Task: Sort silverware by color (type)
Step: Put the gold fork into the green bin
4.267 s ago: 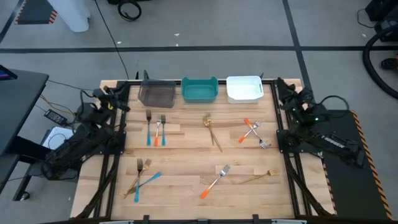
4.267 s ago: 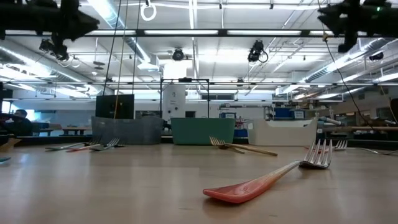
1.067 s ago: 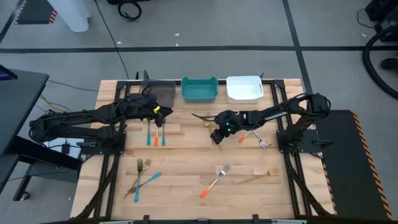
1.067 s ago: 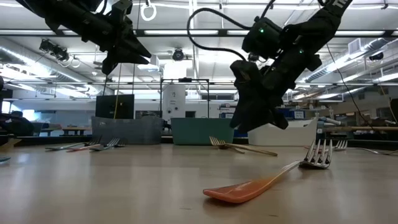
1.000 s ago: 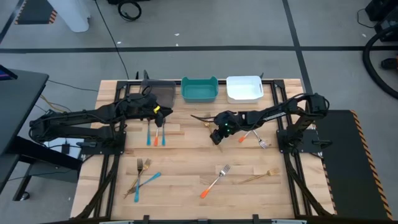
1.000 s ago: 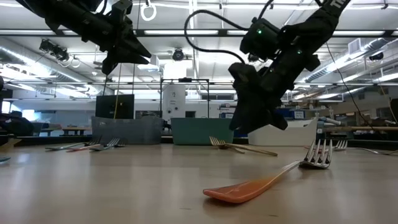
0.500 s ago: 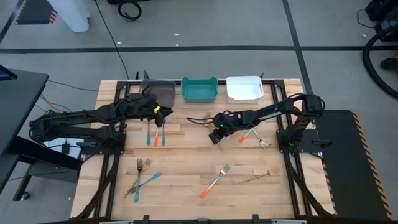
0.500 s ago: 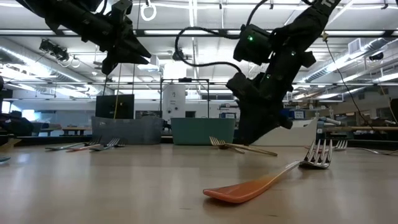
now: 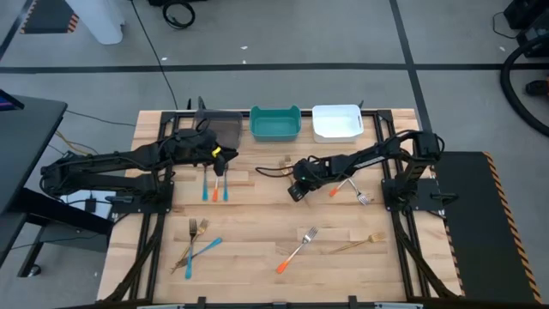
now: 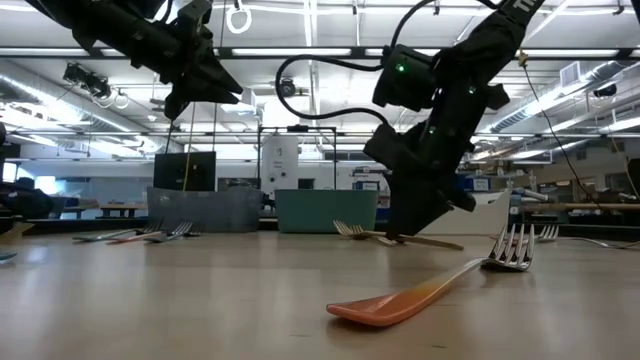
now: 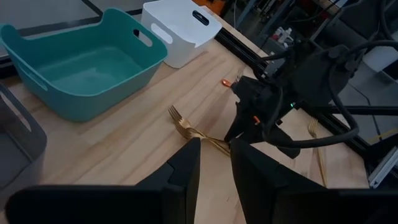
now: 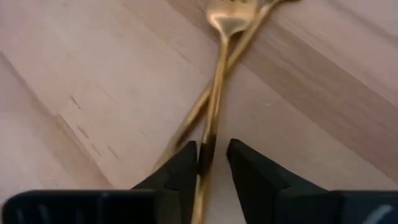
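Observation:
Two all-gold forks [image 12: 217, 81] lie crossed on the table's middle [image 9: 286, 161], below the teal bin. My right gripper [image 12: 212, 162] is down at the table over their handles [image 10: 405, 237]. It is narrowly open, with one fork's handle between its fingers. My left gripper [image 11: 215, 155] hovers narrowly open and empty above two blue-handled forks and an orange-handled one [image 9: 216, 184] at the table's far left. More forks lie flat: orange-handled ones [image 9: 347, 180] at the right, one orange [image 9: 296, 251] and one gold [image 9: 356, 245] near the front, gold and blue ones [image 9: 193, 245] at the front left. My right gripper comes from above, slanting, with a finger on either side of one gold fork's handle [image 12: 208, 140], and its fingers lie across the handle. The handle lies on the table close against one finger [image 12: 183, 165]. I cannot tell whether it touches.
Three bins stand in a row at the far edge: grey [image 9: 214, 129], teal [image 9: 274, 123] and white [image 9: 336, 122]. An orange-handled fork [image 10: 420, 295] lies close in the low view. Bare wood lies between the fork groups.
My right gripper has gone down from above the table to the gold forks and a little toward the table's left edge. Its fingers now stand at table height over the handles.

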You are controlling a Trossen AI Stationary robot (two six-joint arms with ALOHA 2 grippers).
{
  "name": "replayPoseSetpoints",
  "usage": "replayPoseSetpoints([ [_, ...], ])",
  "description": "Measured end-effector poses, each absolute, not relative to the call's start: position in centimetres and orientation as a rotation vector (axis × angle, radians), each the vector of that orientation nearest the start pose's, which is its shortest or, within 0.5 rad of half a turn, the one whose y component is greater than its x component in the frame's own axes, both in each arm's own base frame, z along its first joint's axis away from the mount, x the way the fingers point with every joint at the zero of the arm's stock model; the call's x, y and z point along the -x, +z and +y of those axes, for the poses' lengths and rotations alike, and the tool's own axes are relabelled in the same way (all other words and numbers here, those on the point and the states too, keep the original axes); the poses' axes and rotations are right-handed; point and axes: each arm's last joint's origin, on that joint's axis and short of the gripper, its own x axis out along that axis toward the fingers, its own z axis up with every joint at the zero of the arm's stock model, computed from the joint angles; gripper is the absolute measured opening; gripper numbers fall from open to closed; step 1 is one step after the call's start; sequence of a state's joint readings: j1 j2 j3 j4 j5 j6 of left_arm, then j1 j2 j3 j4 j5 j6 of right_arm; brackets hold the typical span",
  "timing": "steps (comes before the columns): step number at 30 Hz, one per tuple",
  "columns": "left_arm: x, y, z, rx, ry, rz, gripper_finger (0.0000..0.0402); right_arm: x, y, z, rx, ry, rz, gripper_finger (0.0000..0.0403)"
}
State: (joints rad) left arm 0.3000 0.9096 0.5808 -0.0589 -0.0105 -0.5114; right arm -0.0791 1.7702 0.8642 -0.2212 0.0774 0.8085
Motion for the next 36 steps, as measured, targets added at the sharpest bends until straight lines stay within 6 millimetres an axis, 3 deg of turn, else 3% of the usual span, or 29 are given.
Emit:
replayPoseSetpoints([
  [5, -19.0, 25.3, 5.9, 0.557, 0.399, 0.299, 0.0098, -30.9, 11.8, -2.8, -0.711, -0.601, 1.018, 0.0023],
  [12, -19.0, 25.3, 5.9, 0.557, 0.399, 0.299, 0.0098, -30.9, 12.1, -3.2, -0.768, -0.545, 1.021, 0.0021],
  [18, -19.0, 25.3, 5.9, 0.556, 0.404, 0.297, 0.0098, -30.5, 15.2, -4.2, -0.792, -0.472, 0.941, 0.0021],
  [24, -18.9, 25.3, 6.0, 0.549, 0.437, 0.288, 0.0098, -30.9, 20.2, -7.4, -0.693, -0.471, 0.721, 0.0021],
  [28, -18.9, 25.3, 6.0, 0.547, 0.441, 0.286, 0.0098, -32.1, 23.6, -10.3, -0.439, -0.473, 0.469, 0.0021],
  [33, -18.9, 25.3, 6.2, 0.539, 0.478, 0.278, 0.0098, -33.2, 24.9, -14.5, -0.135, -0.5, 0.324, 0.0021],
  [36, -18.9, 25.3, 6.2, 0.539, 0.481, 0.277, 0.0098, -33.0, 23.9, -16.6, -0.073, -0.517, 0.371, 0.0021],
])
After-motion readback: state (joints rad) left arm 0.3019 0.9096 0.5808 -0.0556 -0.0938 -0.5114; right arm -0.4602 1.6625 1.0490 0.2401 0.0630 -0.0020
